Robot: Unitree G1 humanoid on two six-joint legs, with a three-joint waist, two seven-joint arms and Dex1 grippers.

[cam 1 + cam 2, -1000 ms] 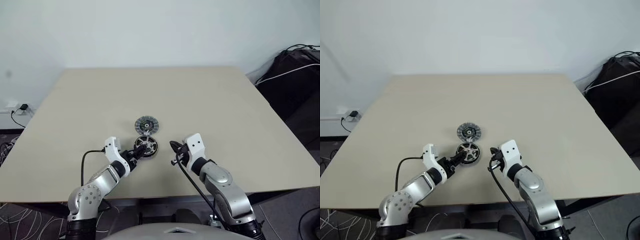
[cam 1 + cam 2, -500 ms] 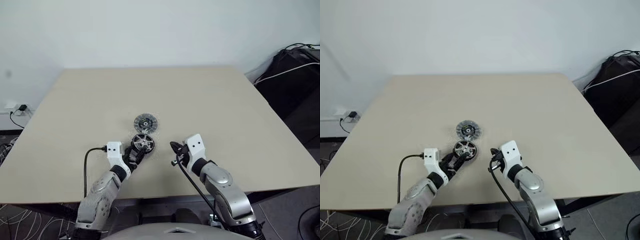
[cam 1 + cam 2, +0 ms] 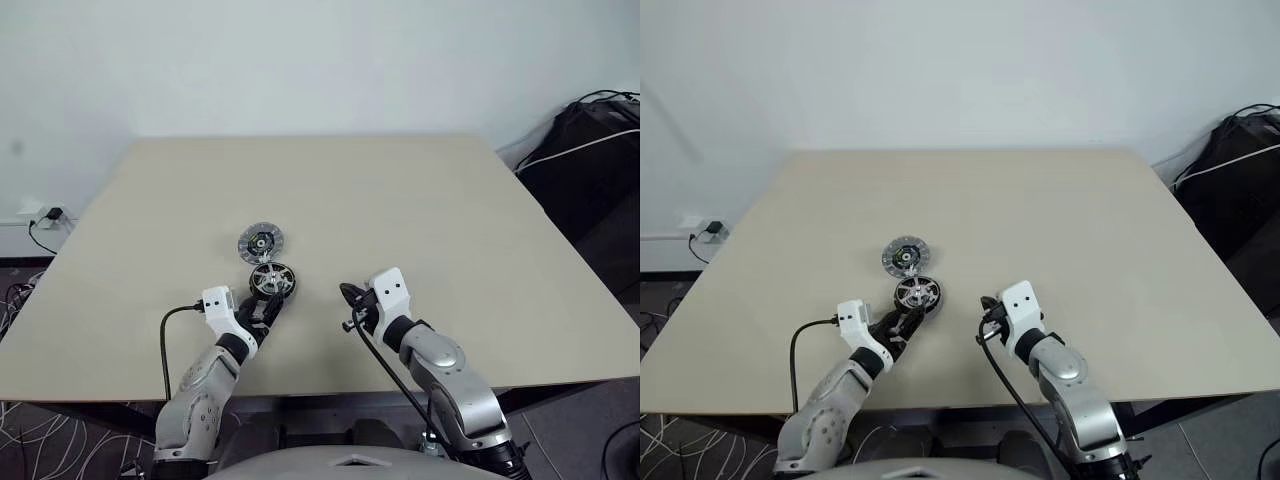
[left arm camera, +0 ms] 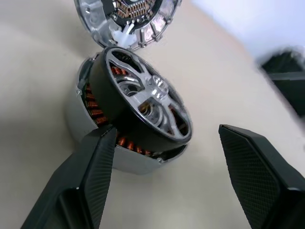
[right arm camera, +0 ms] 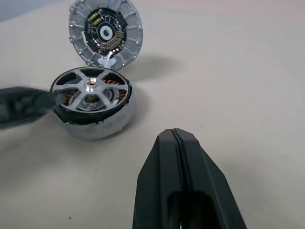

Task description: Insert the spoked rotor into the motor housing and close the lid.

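Note:
The shiny spoked rotor (image 4: 145, 102) sits tilted in the motor housing (image 4: 90, 138), with copper windings showing under it. The housing (image 3: 272, 281) rests on the table just ahead of my left gripper (image 3: 267, 309). That gripper is open. One of its fingers (image 4: 95, 162) touches the housing's side and the other stands apart from it. The grey lid (image 3: 261, 242) sits tilted up right behind the housing, its dark inner face up, touching its rim. To the right, my right gripper (image 3: 348, 296) is shut and empty above the table.
The beige table (image 3: 420, 200) spreads wide behind and to the right of the parts. A black bag (image 3: 590, 140) sits off the table's far right corner. Cables and a wall socket (image 3: 45, 215) lie to the left.
The housing with the rotor and the lid have shifted left on the table along with my left gripper. My left elbow has swung inward. The right arm has stayed still.

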